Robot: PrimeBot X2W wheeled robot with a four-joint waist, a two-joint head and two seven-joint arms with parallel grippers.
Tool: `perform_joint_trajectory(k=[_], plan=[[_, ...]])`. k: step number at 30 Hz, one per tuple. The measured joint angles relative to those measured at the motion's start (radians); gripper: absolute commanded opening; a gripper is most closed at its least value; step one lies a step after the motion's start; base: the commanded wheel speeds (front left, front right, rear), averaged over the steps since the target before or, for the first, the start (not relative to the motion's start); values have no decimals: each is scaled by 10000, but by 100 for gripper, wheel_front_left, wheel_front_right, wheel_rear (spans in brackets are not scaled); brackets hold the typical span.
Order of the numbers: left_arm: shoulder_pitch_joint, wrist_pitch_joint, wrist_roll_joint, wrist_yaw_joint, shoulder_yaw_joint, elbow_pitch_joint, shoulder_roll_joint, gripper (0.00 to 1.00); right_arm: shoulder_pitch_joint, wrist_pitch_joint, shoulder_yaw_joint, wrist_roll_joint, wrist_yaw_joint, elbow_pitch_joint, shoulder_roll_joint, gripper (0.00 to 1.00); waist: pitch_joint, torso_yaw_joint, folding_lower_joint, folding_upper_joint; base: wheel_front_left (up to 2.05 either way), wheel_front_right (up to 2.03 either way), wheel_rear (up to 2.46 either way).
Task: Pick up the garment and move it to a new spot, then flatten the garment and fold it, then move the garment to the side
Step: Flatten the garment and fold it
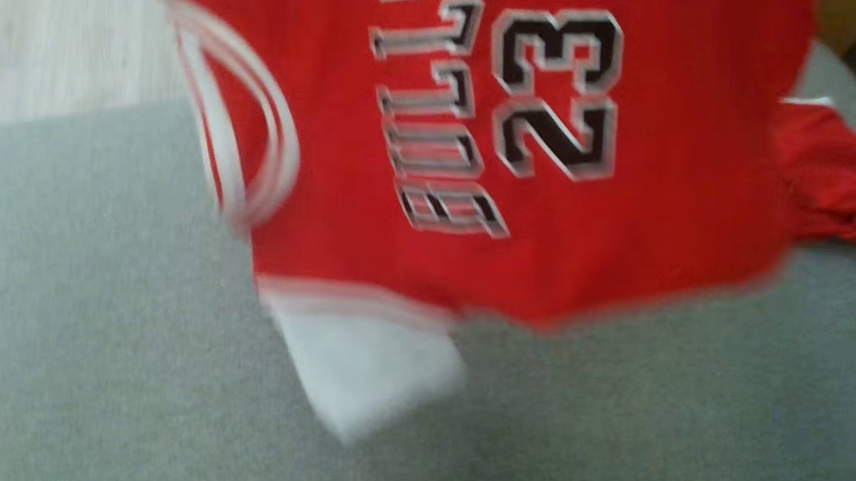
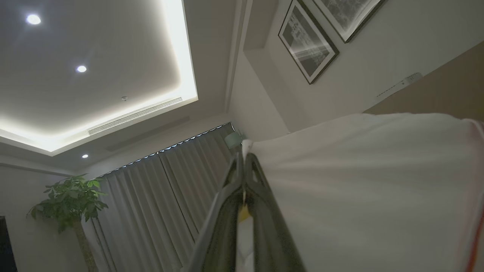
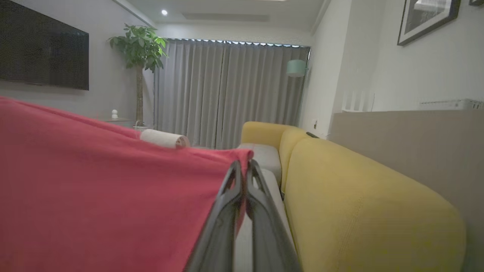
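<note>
Overhead, numbered garment [image 1: 687, 171]; wrist-side, yellow sofa [image 3: 359, 204].

Red garment [image 1: 687, 171], black 23 and white trim, spreads blurred across 12 o'clock, its white corner drooping toward 6, seemingly lifted.

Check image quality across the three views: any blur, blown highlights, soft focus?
Head view: heavy motion blur; the red jersey smears at its hems, though 23 is legible. Left wrist view: soft on the left gripper, shut on pale cloth; ceiling light strip blown out, room dim. Right wrist view: dim, slightly soft, no glare; right gripper shut on the jersey beside the yellow sofa.
</note>
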Motion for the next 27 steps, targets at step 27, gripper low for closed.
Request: perform_joint_trajectory(k=[27], plan=[[2468, -1582, 458, 397, -92, -798, 798, 0, 269, -940, -568, -1977, 0, 982, 1122, 0, 3297, 530, -2, 0, 0, 0, 0]])
